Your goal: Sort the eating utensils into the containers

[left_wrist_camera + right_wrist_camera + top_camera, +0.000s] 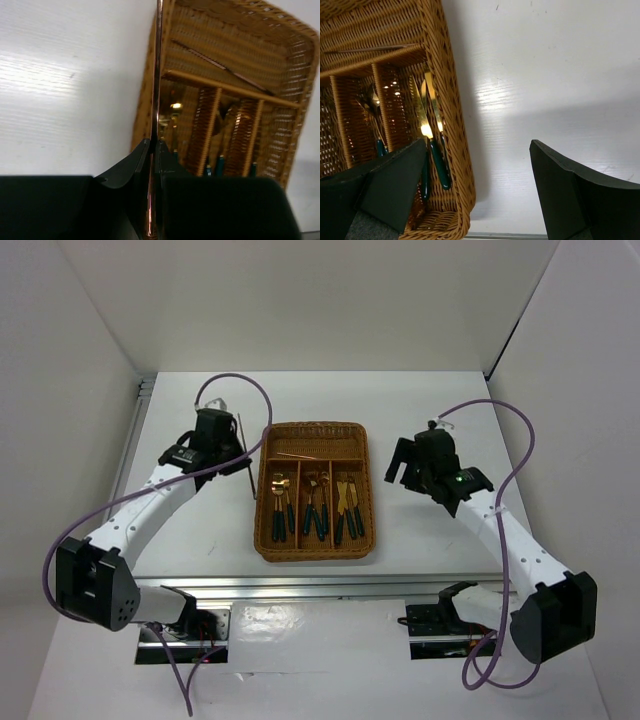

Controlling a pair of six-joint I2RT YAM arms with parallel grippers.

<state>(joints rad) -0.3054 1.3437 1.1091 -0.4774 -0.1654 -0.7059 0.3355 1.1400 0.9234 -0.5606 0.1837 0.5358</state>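
The left arm (150, 508) reached forward from its near-corner base, elbow bent, wrist turned toward the wicker tray (314, 556). The left tool (154, 150) was pressed together on a chopstick (158, 60), held just beside the tray's left wall. A second chopstick (220, 65) lay in the crosswise slot. Spoons (282, 502), forks (317, 505) and knives (427, 125) filled the three long slots. The right arm (505, 540) stretched forward, and the right tool (480, 170) was spread and empty above the white surface (545, 75), beside the tray's right wall.

bright even overhead light; glare streaks, blurred near jaws.
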